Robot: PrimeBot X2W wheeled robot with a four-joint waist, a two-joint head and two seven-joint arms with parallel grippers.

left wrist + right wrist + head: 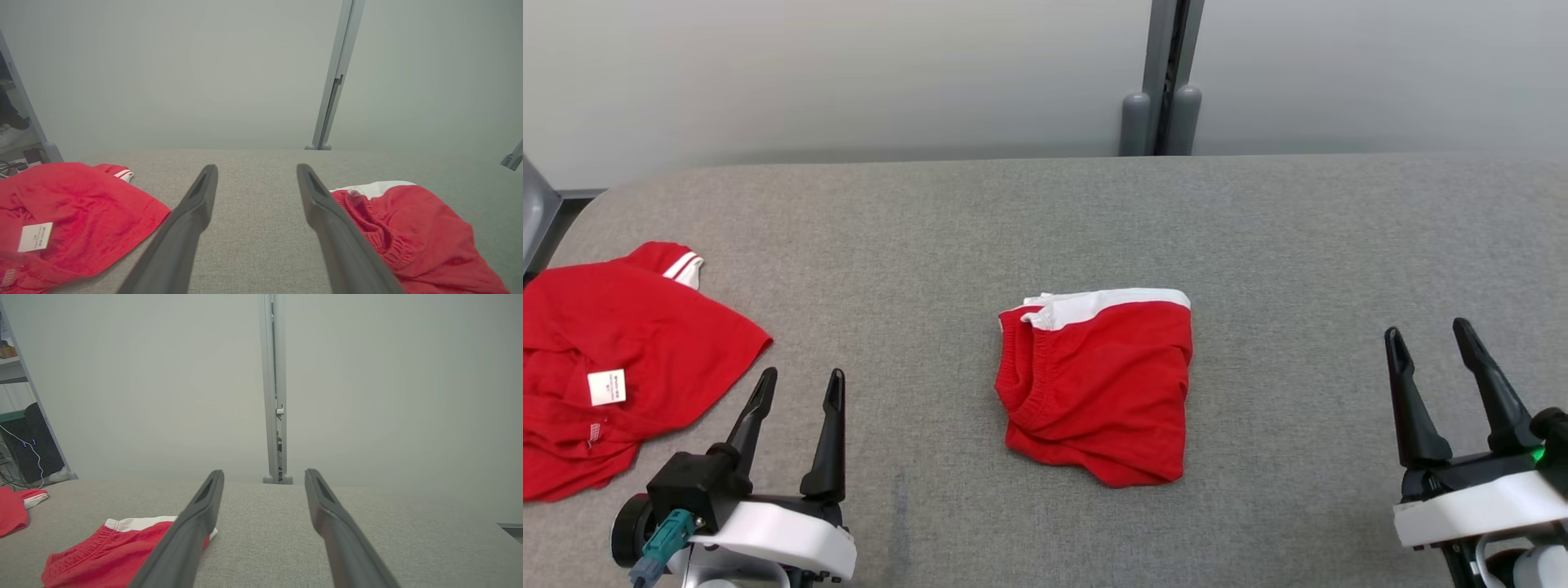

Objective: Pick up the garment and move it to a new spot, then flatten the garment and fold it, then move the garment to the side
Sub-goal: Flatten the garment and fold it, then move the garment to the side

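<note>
Starting at the left edge, a red shirt (pixel 621 359) lies rumpled on the grey woven surface (pixel 1258 229), with a white label (pixel 607 386) showing and a striped sleeve cuff poking out at its far side. Next along is the left claw (pixel 801 374), low near the front edge just beside the shirt's hem, its two dark tapered fingers spread well apart with nothing between them. Now to the middle: the red shorts (pixel 1107 384) sit as a compact, roughly square bundle, soft jersey cloth with a gathered elastic waistband (pixel 1021 367) running near-to-far down the left side and a white band (pixel 1111 302) along the far edge. They look folded already, so I'd say shifting them to the side is the step left. They lie ahead and to the right of the left claw, ahead and to the left of the right one, and the left looks slightly nearer; its wrist view puts the waistband side right by its finger. Over on the far right, the right claw (pixel 1427 328) hovers above bare cloth, fingers also wide apart, gripping nothing, well clear of the shorts.
</note>
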